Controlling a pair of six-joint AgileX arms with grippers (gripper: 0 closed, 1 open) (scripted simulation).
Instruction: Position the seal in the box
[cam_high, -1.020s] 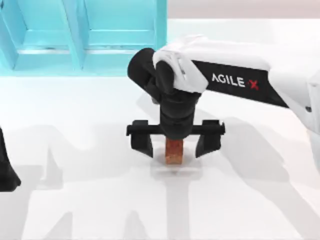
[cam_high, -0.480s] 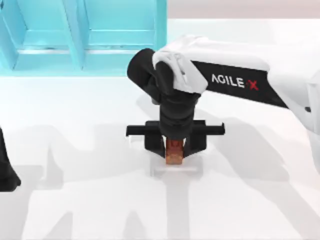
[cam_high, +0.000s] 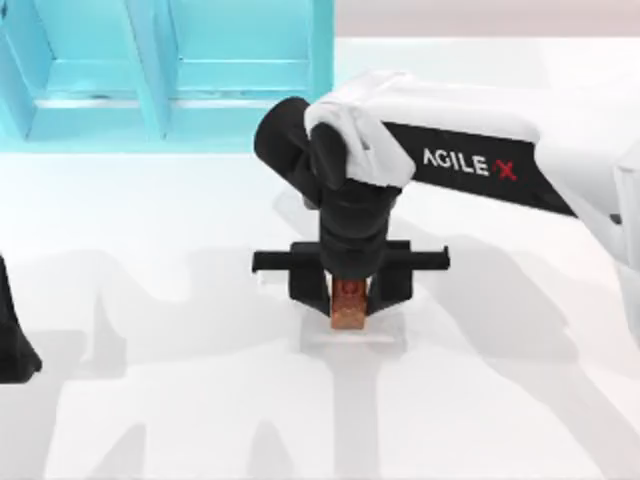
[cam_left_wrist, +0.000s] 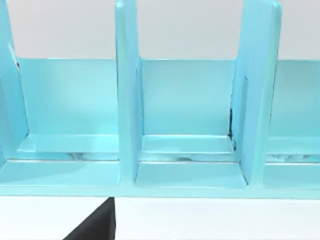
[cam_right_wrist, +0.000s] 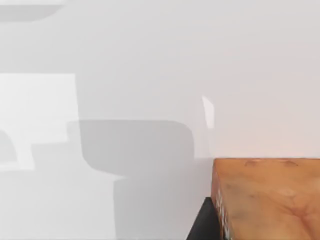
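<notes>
The seal (cam_high: 348, 305) is a small red-brown block with a paler orange base, at the middle of the white table in the top view. My right gripper (cam_high: 349, 300) is shut on it, one black finger (cam_high: 310, 285) against each side. The right wrist view has the seal's orange surface (cam_right_wrist: 265, 197) close up over the white table. The box (cam_high: 170, 70) is a light blue divided container at the table's back left, well away from the seal. My left arm (cam_high: 12, 340) is parked at the table's left edge, and its wrist camera faces the box's compartments (cam_left_wrist: 185, 145).
The box has upright dividers (cam_left_wrist: 127, 95) between its compartments. White table surface (cam_high: 150, 250) lies open between the seal and the box. The right arm's white link (cam_high: 470, 150) stretches in from the right side.
The right gripper's fingers have closed in from either side onto the seal. Since then the seal has stayed in place with the gripper. The left arm has stayed put.
</notes>
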